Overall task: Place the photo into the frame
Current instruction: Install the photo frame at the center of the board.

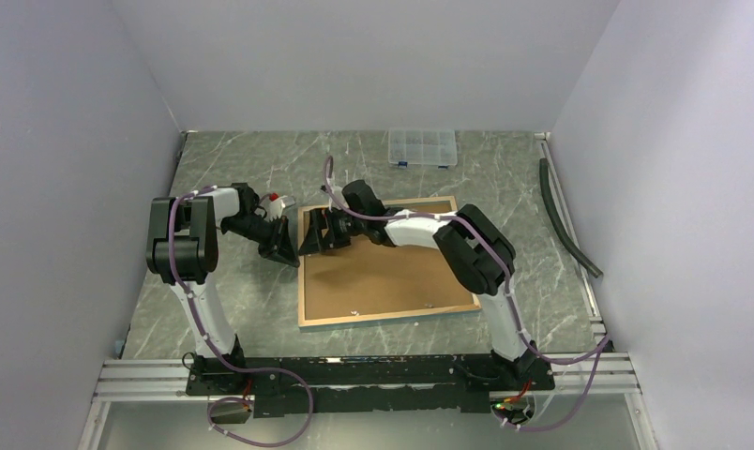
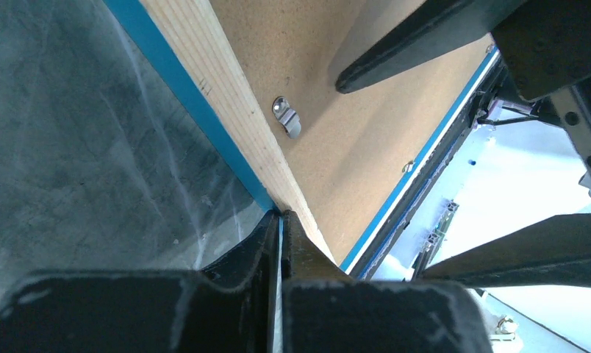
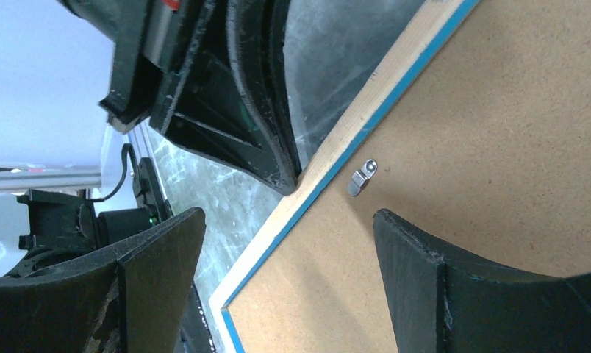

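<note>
The frame lies face down on the marble table, its tan wood rear and thin blue border up, with a brown backing board set inside it. My left gripper is shut, its tips against the frame's left wooden edge. Just inside that edge sits a small metal turn clip. My right gripper hovers open over the same left edge, with the clip just beyond its fingers and nothing between them. The photo is hidden.
A small clear compartment box stands at the back of the table. A dark hose runs along the right wall. An aluminium rail carrying both arm bases borders the near edge.
</note>
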### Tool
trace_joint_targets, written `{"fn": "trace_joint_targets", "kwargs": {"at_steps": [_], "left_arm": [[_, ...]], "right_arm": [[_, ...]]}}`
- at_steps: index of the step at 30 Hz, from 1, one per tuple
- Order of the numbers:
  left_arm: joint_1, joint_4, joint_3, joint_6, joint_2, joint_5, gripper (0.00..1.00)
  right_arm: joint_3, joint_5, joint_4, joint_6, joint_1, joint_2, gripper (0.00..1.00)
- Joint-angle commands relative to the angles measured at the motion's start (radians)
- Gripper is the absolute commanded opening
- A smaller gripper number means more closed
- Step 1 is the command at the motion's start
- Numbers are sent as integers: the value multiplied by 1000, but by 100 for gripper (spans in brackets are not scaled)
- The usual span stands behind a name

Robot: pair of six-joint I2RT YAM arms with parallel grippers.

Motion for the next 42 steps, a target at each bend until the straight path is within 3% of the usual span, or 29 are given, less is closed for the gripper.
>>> {"fn": "trace_joint_targets", "kwargs": {"at_steps": [1, 42], "left_arm": [[-11, 39, -5, 18, 3, -31, 5], [-11, 30, -8, 21, 1, -14, 3]], "right_arm": [[15, 9, 78, 73, 6, 43, 88], [51, 83, 123, 190, 43, 122, 80]]}}
